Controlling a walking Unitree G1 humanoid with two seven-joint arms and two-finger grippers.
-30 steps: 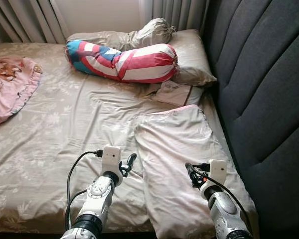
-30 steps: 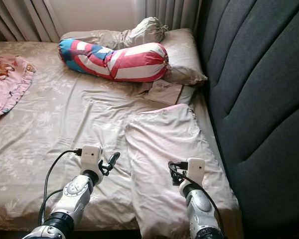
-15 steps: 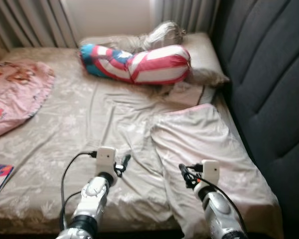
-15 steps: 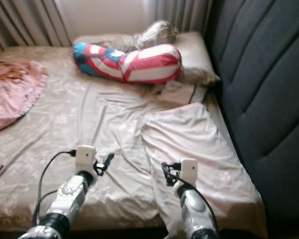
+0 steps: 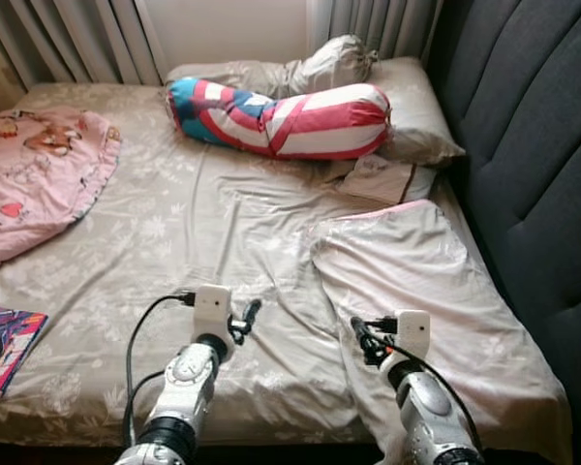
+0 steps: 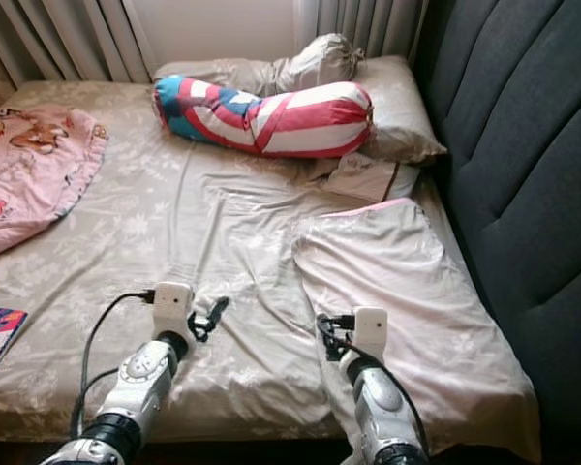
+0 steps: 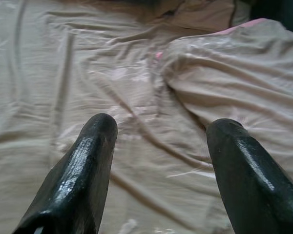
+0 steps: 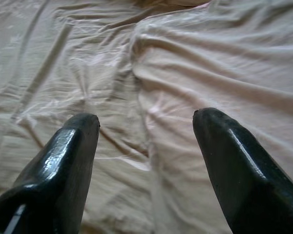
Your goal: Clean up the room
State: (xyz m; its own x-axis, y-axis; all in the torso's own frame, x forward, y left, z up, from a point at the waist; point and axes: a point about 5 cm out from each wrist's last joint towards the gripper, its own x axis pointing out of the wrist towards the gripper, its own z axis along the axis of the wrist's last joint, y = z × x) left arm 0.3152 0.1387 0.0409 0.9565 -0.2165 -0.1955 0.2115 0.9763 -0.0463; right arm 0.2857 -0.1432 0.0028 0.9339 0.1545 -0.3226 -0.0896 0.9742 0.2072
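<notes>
A bedroom is shown, with a wide bed (image 5: 174, 242) covered by a wrinkled beige floral sheet, pleated curtains (image 5: 77, 39) behind it and a dark padded headboard (image 5: 523, 145) along the robot's right side. All places are given relative to the bed. At its near left edge a colourful magazine (image 5: 8, 334) is laid flat. Further back on the left, a crumpled pink blanket (image 5: 39, 174) is spread over the sheet. At the far end, a red, white and blue bolster (image 5: 281, 118) is laid across, touching a beige pillow (image 5: 416, 121) beside the headboard, with a bunched beige bundle (image 5: 334, 63) just behind it. A small folded cloth (image 5: 378, 179) is seen just in front of that pillow. On the near right part, a pale pink blanket (image 5: 436, 281) is laid flat beside the headboard. The left gripper (image 5: 248, 318) is held above the sheet near the bed's front edge, its fingers (image 7: 85, 161) spread apart and nothing between them. The right gripper (image 5: 360, 337) is held over the near left edge of the pale pink blanket, likewise spread and unloaded.
</notes>
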